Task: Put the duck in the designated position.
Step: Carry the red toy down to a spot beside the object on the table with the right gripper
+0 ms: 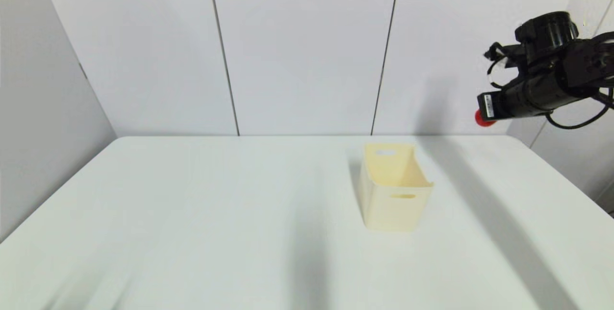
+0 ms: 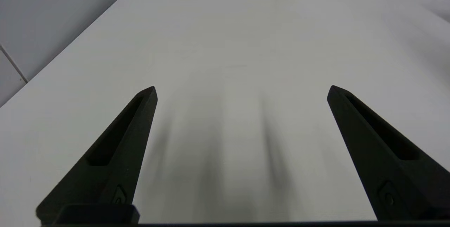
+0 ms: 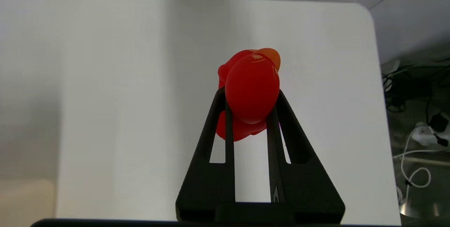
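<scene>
The white counter (image 1: 192,233) fills the lower part of the head view, backed by pale wall panels (image 1: 307,46) with dark seams. On it, toward 3 o'clock from the counter's middle, stands a cream bin (image 1: 394,190), open at the top, with a slot handle cut into its near wall and another in its far wall. Nothing can be seen inside it from here.

The right arm (image 1: 551,75) reaches in high at about 2 o'clock in the head view, well above the counter and well apart from the bin, beyond the bin's right side. Its right gripper (image 3: 249,95) is closed narrowly on the duck (image 3: 251,88), the two black fingers (image 3: 219,114) pressing its sides, so the glossy red toy hangs in the air over the counter's surface. In the head view only a small red edge of the duck (image 1: 482,119) shows past the gripper's tip.

The left gripper (image 2: 242,91) hovers low over bare counter, fingers spread wide with nothing between them; it lies outside the head view.
</scene>
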Tool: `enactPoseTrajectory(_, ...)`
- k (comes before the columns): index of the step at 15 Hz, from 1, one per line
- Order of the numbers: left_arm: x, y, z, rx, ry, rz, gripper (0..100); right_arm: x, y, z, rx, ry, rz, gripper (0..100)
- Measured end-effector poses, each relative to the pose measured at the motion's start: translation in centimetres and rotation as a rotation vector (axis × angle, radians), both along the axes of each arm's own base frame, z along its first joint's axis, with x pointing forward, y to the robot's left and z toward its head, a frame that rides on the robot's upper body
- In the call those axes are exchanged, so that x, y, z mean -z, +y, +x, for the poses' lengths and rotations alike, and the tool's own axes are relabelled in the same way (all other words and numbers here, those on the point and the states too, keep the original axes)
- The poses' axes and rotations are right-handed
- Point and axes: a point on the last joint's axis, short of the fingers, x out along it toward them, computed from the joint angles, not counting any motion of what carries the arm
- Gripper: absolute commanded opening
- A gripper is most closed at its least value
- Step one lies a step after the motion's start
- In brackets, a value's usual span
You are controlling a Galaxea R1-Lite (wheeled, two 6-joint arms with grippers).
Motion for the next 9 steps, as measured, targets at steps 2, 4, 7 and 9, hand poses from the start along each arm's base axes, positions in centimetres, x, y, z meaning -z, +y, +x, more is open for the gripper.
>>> enactPoseTrajectory(2,0.0,0.0,0.0,0.0,0.0,0.0,100,1.7,-0.3,1.1,-0.054,0.051,-0.012,0)
enactPoseTrajectory(4,0.0,0.0,0.0,0.0,0.0,0.0,100,3.2,-0.4,1.9,-0.136,0.095,-0.015,0)
enactPoseTrajectory(7,0.0,0.0,0.0,0.0,0.0,0.0,100,5.1,-0.3,2.8,-0.241,0.147,-0.028,0)
enactPoseTrajectory(9,0.0,0.0,0.0,0.0,0.0,0.0,100,6.3,-0.5,3.4,-0.305,0.18,-0.079,0)
